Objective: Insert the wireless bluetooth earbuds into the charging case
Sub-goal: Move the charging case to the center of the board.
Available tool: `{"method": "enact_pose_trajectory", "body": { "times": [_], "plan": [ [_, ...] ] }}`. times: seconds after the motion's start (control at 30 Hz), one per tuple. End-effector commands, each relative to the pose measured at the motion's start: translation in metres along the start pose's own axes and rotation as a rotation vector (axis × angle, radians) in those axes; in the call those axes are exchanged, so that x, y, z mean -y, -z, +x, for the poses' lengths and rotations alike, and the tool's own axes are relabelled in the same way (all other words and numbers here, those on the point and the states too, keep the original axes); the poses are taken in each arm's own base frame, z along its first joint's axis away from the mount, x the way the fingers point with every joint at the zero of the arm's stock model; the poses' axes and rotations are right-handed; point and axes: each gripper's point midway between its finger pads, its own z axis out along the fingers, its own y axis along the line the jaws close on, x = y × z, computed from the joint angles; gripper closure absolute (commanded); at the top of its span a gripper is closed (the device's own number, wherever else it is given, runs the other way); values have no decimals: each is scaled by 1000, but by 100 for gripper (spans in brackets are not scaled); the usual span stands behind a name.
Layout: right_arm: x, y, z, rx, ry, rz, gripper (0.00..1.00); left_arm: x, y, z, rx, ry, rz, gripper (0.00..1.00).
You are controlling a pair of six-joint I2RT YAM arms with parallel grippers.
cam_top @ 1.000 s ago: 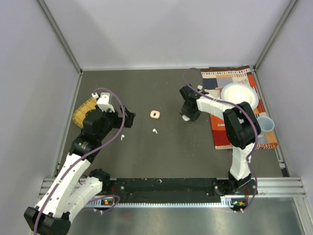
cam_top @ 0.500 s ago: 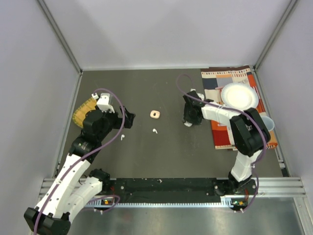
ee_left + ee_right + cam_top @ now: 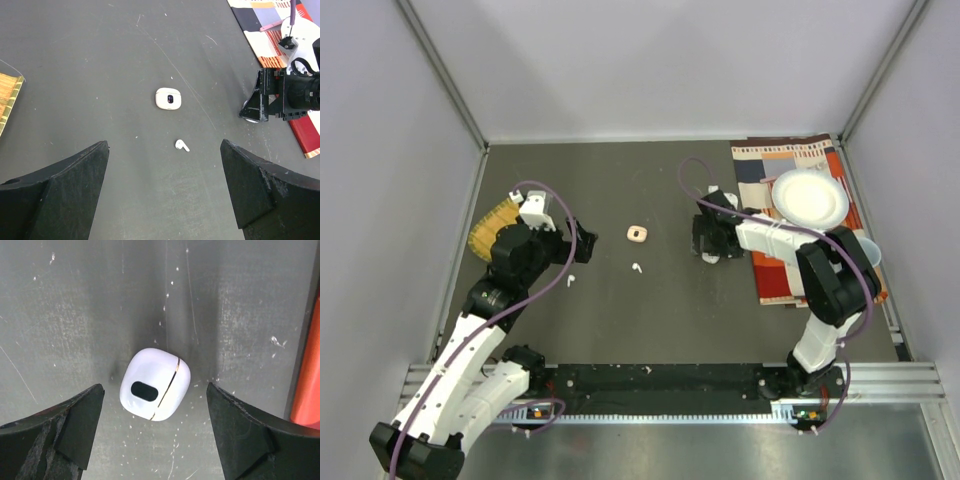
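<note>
Dark grey, scuffed tabletop [image 3: 620,320]. Pale peach charging case [image 3: 637,234] lies about mid-tabletop. White earbud [image 3: 636,268] lies just on the arm-base side of that case, and a second white earbud [image 3: 570,279] is further to the case's left. White charging case [image 3: 155,384] is off to its right, gold seam showing. Patterned cloth [image 3: 760,160] is far right of it, yellow woven mat [image 3: 483,235] far left.

White charging case [image 3: 155,383], lid shut, flat on tabletop [image 3: 75,300]; white earbud [image 3: 182,145] lies near a peach case [image 3: 167,98], possibly open.
</note>
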Motion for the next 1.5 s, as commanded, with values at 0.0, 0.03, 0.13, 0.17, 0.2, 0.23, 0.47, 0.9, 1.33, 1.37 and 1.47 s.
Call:
{"method": "enact_pose_trajectory", "body": {
  "times": [0.0,0.03,0.13,0.17,0.2,0.23,0.47,0.9,1.33,1.37,1.47],
  "plan": [
    [-12,30,-24,156,-147,34,16,5,-1,-11,42,2,26,2],
    [-13,43,-31,207,-171,37,16,5,-1,-10,40,2,27,2],
    [-18,75,-46,361,-204,90,15,4,0,-12,46,-2,21,2],
    [-13,90,-57,435,-220,119,15,4,0,-11,44,-2,18,2],
    [-18,97,-58,465,-226,114,14,3,0,-11,45,-2,15,2],
    [-18,100,-59,478,-239,116,6,4,0,-11,45,-2,19,2],
    [-20,76,-39,326,-239,136,1,6,-1,-12,45,4,30,2],
    [-26,26,-15,122,-329,108,26,2,1,-10,43,-7,10,2],
    [-18,5,-8,75,-268,54,43,2,-3,-7,30,-6,12,2],
    [-16,4,-7,72,-262,58,42,2,-2,-7,33,-6,13,2],
    [-12,2,-6,70,-245,71,41,2,-2,-7,36,-5,12,2]
  ]
}}
